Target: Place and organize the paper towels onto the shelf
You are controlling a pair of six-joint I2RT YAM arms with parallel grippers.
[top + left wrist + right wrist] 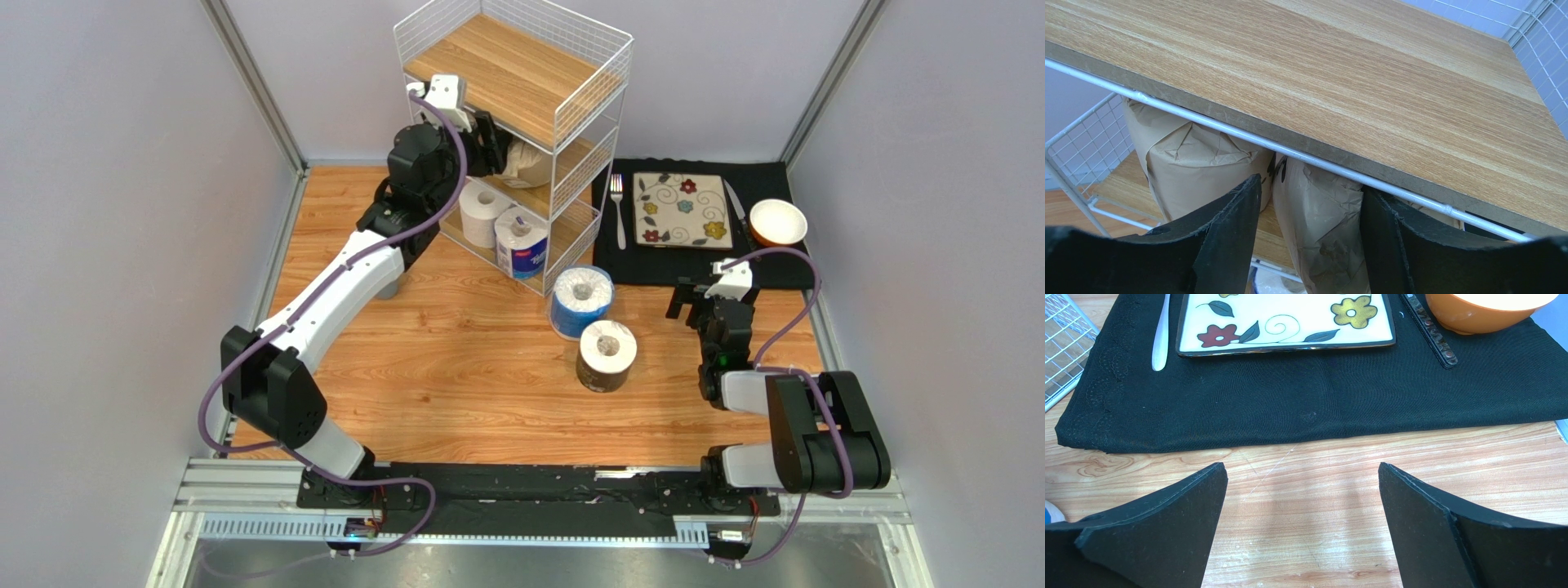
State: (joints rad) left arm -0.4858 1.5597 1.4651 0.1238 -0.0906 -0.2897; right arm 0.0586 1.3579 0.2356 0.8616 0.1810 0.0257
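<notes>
The left gripper (1310, 187), jaws parted and not pinching, is facing the upright tan-wrapped roll (1321, 245) standing just beyond it on the shelf's (1413, 92) middle tier.

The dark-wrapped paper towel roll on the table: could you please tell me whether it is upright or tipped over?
Upright. The dark-wrapped roll stands on end, its round white top and core hole facing up.
</notes>
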